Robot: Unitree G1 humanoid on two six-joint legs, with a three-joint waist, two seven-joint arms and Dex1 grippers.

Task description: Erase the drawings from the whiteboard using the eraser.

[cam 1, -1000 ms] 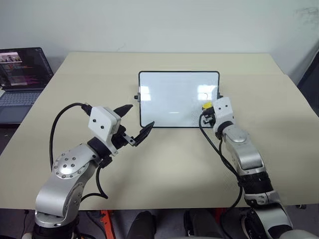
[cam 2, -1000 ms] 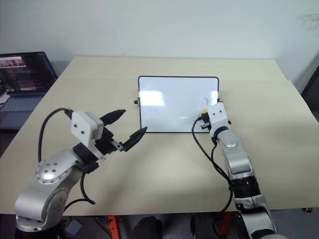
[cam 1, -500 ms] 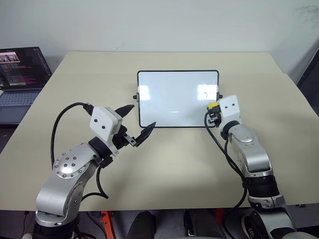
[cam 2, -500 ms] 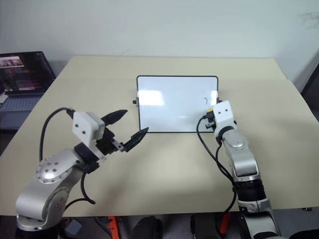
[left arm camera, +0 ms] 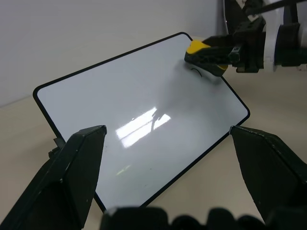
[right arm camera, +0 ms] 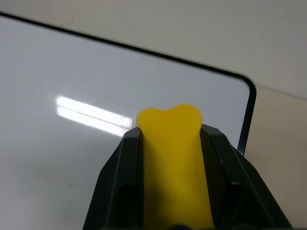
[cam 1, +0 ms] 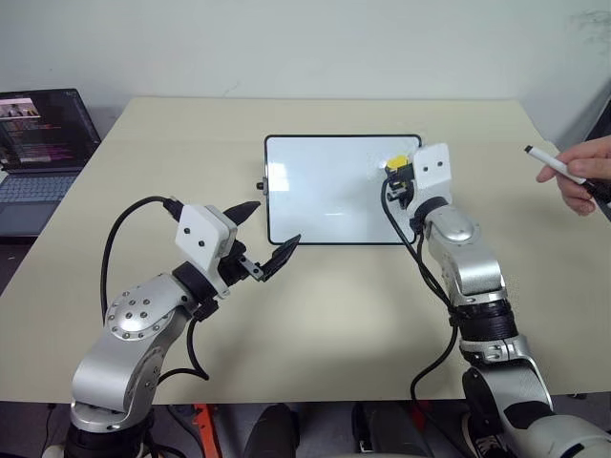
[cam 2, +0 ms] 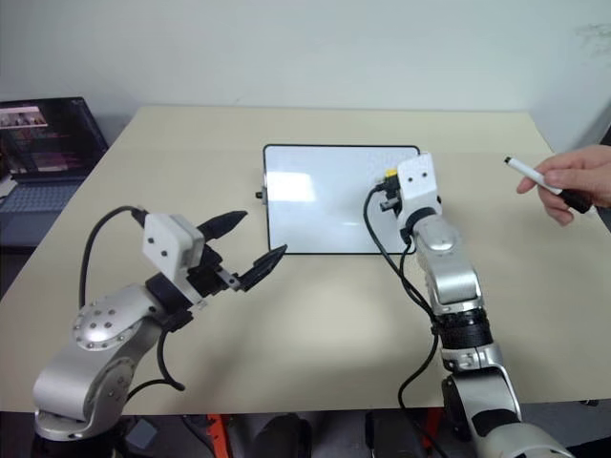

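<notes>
With the yellow eraser (cam 1: 395, 165) pinched between the two black fingers of my right gripper (cam 1: 399, 176), I hold it over the far right corner of the whiteboard (cam 1: 325, 191). My right wrist view has the eraser squeezed lengthwise between the fingers, its rounded end pointing at the glossy white surface near the board's black rounded frame. From my left wrist view, a small curved black mark (left arm camera: 195, 71) sits just beside the eraser tip; I judge it to be what is left of the drawings, and it is too small to read as a digit. Whether the eraser presses on the board or hangs just in front of it I cannot tell.

The whiteboard stands tilted up in the middle of the beige table (cam 1: 315, 324), well within my right arm's reach, which is likely why that arm does the wiping. My left gripper (cam 1: 263, 239) hovers near the board's near left corner with its fingers spread wide and nothing between them, perhaps waiting to steady the board.

A person's hand (cam 1: 580, 174) at the right edge holds a marker pen (cam 1: 555, 165). A dark laptop (cam 1: 43, 143) sits off to the left, well apart
</notes>
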